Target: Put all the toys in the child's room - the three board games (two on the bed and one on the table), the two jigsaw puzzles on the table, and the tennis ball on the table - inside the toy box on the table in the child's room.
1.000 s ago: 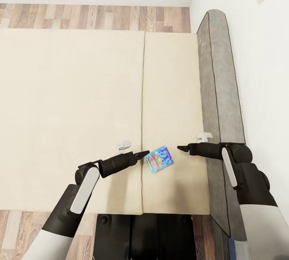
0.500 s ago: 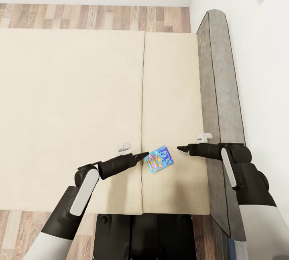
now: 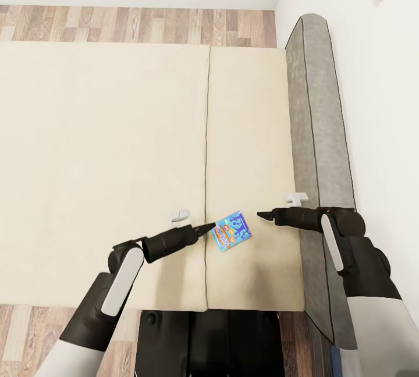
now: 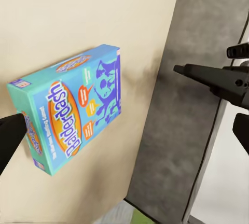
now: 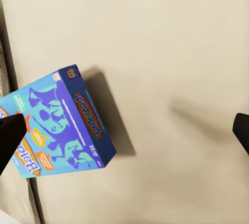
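The blue board game [image 3: 232, 231] lies flat on the bed [image 3: 105, 150], near its front edge. My left pincer [image 3: 210, 226] touches its left side; my right pincer [image 3: 260, 214] waits just right. I cannot tell either pincer's opening. The left wrist view shows the grey headboard [image 4: 202, 130].

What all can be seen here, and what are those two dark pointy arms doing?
Board game: one, small blue box with an orange label, lying flat on the bed near its front edge.
Bed: one, beige mattress in two sections.
Headboard: one, grey, along the white wall.
Floor: wood planks, beyond the bed.
Left gripper: one, black, fingers at the box's left edge.
Right gripper: one, black, a little apart from the box's right side.
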Robot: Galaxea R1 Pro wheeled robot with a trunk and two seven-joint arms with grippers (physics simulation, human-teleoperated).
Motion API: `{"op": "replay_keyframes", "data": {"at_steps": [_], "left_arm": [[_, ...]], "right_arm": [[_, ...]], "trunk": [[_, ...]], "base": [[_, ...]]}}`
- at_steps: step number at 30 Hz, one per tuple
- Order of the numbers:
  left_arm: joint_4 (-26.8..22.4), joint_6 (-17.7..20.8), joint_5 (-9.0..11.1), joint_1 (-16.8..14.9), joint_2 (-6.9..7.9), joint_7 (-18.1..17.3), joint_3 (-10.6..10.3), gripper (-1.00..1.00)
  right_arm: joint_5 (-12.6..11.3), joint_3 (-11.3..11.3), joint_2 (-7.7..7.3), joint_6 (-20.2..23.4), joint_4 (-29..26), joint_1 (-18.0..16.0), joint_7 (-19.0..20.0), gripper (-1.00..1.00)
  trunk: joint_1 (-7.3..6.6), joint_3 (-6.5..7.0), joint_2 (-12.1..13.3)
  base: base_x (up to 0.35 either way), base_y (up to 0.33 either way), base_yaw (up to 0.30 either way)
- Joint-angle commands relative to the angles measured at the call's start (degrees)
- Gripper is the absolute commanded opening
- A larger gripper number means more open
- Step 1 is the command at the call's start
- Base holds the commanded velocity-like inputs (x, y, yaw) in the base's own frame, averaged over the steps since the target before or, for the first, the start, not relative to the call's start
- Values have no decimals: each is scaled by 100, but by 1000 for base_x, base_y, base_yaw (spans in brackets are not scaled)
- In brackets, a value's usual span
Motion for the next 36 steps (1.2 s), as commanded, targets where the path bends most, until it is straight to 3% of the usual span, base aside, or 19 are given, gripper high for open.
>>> {"op": "replay_keyframes", "data": {"at_steps": [1, 22, 36], "left_arm": [[3, 24, -1, 17, -1, -14, 8, 100], [70, -33, -9, 112, 68, -62, 31, 100], [358, -236, 17, 115, 120, -103, 37, 100]], "right_arm": [[-2, -6, -1, 28, -5, -2, 23, 100], [-10, 12, 19, -276, 52, -8, 38, 100], [-4, 70, 17, -1029, 333, 3, 178, 100]], "trunk": [[2, -3, -5], [2, -3, -5], [2, -3, -5]], "base": [[0, 0, 0], [0, 0, 0], [0, 0, 0]]}}
